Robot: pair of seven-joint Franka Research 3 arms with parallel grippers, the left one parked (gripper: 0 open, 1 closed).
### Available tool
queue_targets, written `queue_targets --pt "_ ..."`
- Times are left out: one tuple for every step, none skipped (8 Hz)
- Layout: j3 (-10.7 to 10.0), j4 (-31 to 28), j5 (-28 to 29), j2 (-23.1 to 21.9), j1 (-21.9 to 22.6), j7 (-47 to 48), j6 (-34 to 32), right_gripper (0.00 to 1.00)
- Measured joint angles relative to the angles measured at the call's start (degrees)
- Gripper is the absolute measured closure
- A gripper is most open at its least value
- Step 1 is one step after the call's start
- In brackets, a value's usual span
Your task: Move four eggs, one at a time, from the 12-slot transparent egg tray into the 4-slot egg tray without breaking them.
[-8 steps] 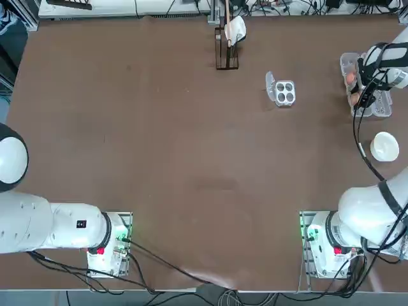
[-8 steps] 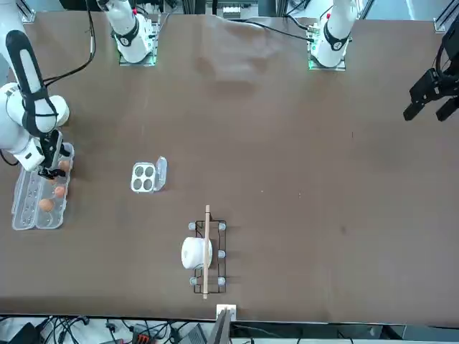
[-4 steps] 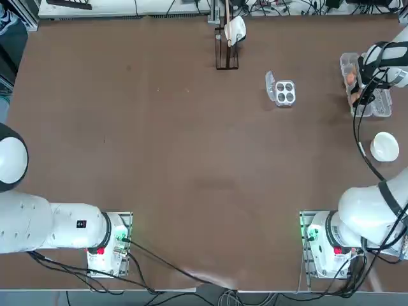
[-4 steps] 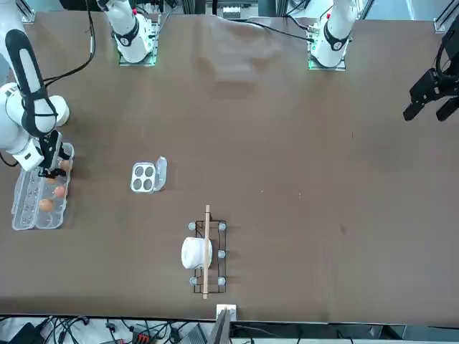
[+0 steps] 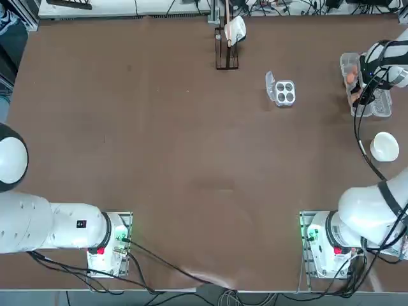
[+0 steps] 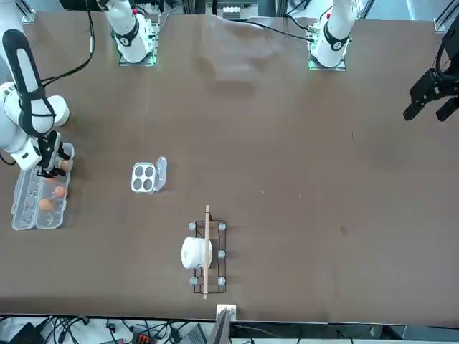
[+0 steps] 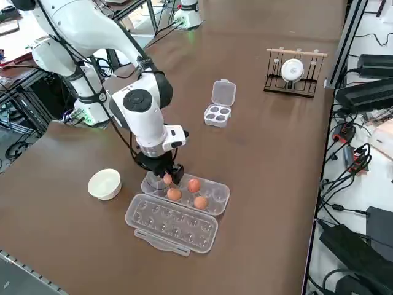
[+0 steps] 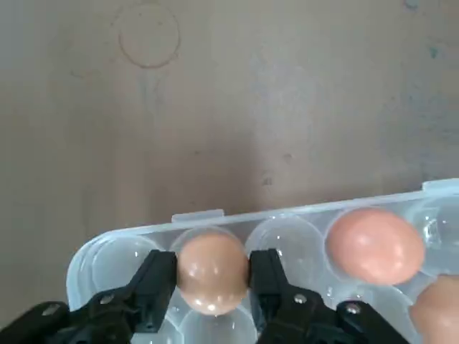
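My right gripper (image 8: 211, 278) is shut on one orange-brown egg (image 8: 211, 269), its black fingers (image 8: 156, 283) pressed on both sides, at the second cup from the end of the 12-slot transparent egg tray (image 8: 287, 215). From the right side view, the gripper (image 7: 167, 179) stands straight down over that tray (image 7: 218, 195), whose open lid (image 7: 172, 224) lies alongside. Three other eggs (image 7: 194, 185) sit in nearby cups. The 4-slot egg tray (image 5: 284, 92) stands with its cups empty and its lid flap open, to the left of the long tray (image 5: 380, 105) in the top view.
A small white bowl (image 5: 384, 146) sits on the table just nearer the robot than the long tray. A dark wire rack (image 5: 226, 44) with a white cup and a wooden rod stands at the far edge. The brown table (image 5: 191, 159) stretches bare to the left.
The gripper's fingers have closed on the egg in the second cup from the end. The wrist has shifted only slightly over the long tray.
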Motion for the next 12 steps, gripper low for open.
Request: queue_targets --pt "0.0 0.2 0.1 -1.2 0.0 0.0 -1.2 0.41" --pt "0.1 0.5 0.3 -3.4 0.1 0.0 -3.4 0.41" --pt "0.2 0.9 0.5 -6.1 0.2 0.6 -6.6 0.41" --pt "0.3 1.3 0.7 -8.9 0.3 1.9 -10.2 0.41" --pt "0.5 1.4 0.8 -11.5 0.7 4.4 -13.3 0.41" --pt "0.6 1.4 0.8 -13.7 1.7 7.9 -16.1 0.41" --pt "0.7 1.4 0.9 -15.4 3.4 12.5 -18.5 0.41" --pt "0.8 1.2 1.0 -16.5 5.7 18.3 -20.4 0.41" --pt "0.9 1.1 1.1 -16.9 8.4 24.3 -21.6 0.41" --pt "1.0 0.9 1.2 -17.0 11.7 30.8 -21.8 0.41" --pt "1.1 0.7 1.2 -17.0 15.3 37.9 -21.9 0.41" --pt "1.2 0.4 1.2 -17.0 19.0 45.4 -21.9 0.41"
